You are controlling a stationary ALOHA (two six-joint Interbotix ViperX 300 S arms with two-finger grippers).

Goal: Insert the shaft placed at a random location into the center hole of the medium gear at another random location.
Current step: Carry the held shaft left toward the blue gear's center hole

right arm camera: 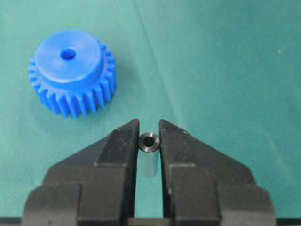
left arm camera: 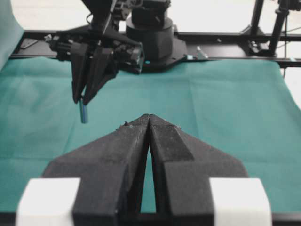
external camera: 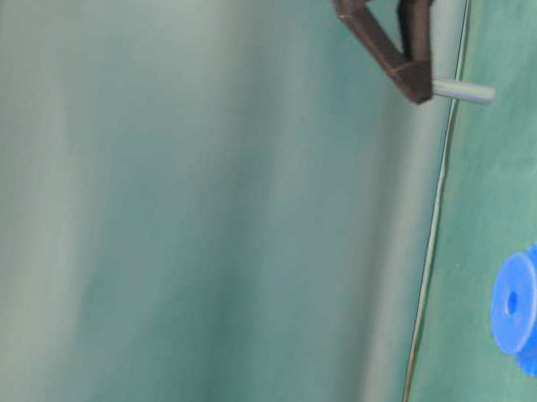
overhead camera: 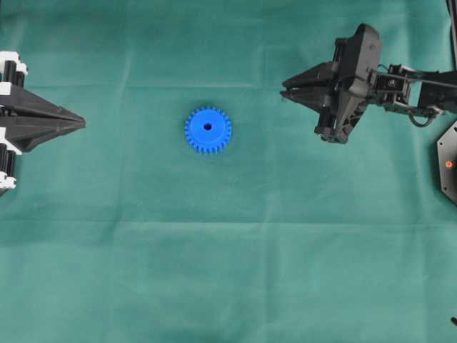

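The blue medium gear (overhead camera: pixel 208 131) lies flat on the green cloth, its center hole (overhead camera: pixel 208 126) facing up and nothing in it. My right gripper (overhead camera: pixel 283 91) hovers to the gear's right and a little farther back, shut on the shaft (right arm camera: pixel 149 141). The grey pin hangs upright below the fingertips, its lower end clear of the cloth in the table-level view (external camera: pixel 464 91). From the right wrist, the gear (right arm camera: pixel 71 73) sits ahead and to the left of the jaws. My left gripper (overhead camera: pixel 83 123) rests at the left edge, shut and holding nothing, tips touching (left arm camera: pixel 149 116).
A black base plate with a red light (overhead camera: pixel 448 163) sits at the right edge. The right arm's base and a black frame rail (left arm camera: pixel 221 40) border the far side of the cloth in the left wrist view.
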